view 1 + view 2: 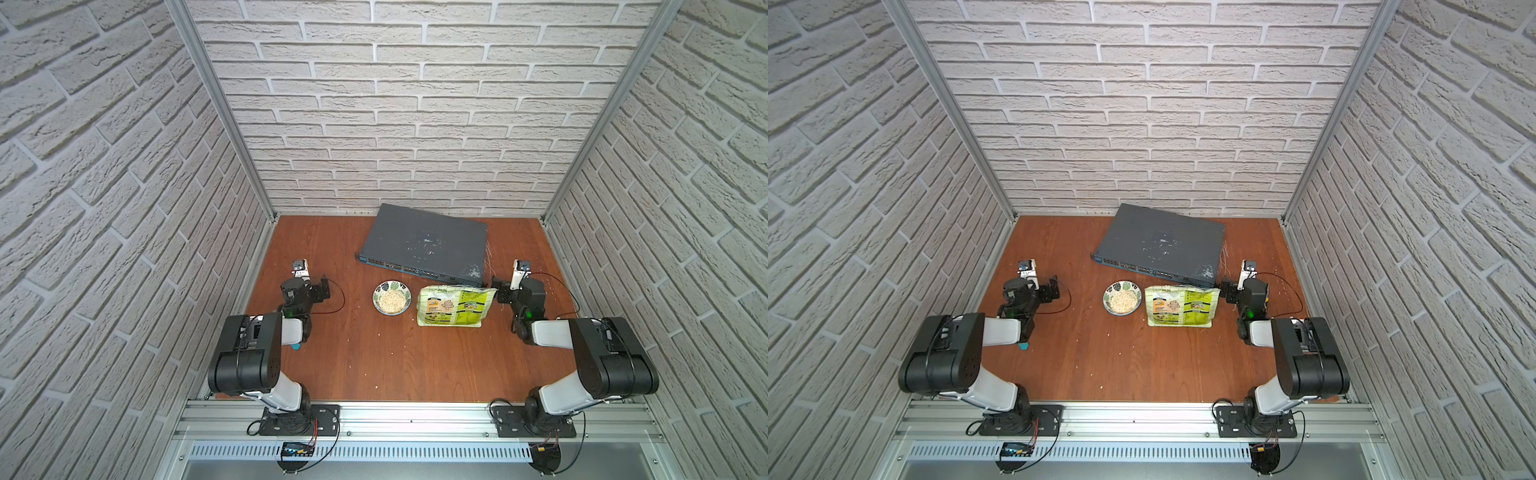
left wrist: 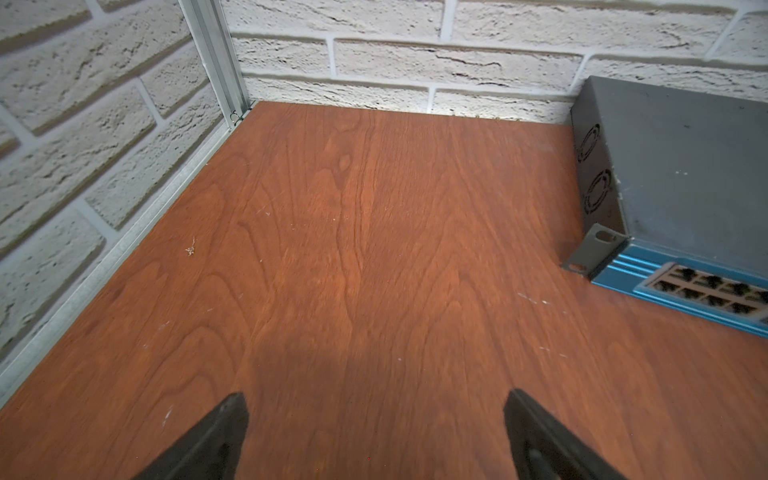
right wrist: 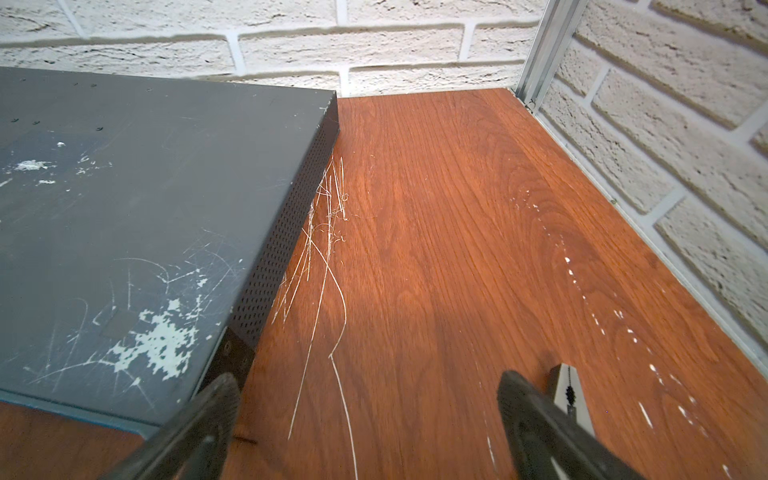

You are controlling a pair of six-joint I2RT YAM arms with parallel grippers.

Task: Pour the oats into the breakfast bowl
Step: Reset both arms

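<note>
Well left of the small round white leaf-patterned bowl, the left gripper stands wide and empty; pale beige oats fill the bowl, the light green plastic pouch sits just right of it, and farther right the right gripper stands equally wide, empty.

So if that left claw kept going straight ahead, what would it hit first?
Probably the white brick back wall: ahead of the open left gripper lies only bare brown wooden tabletop. The dark grey metal box sits off to the side. If it tilts downward, the tabletop comes first.
</note>
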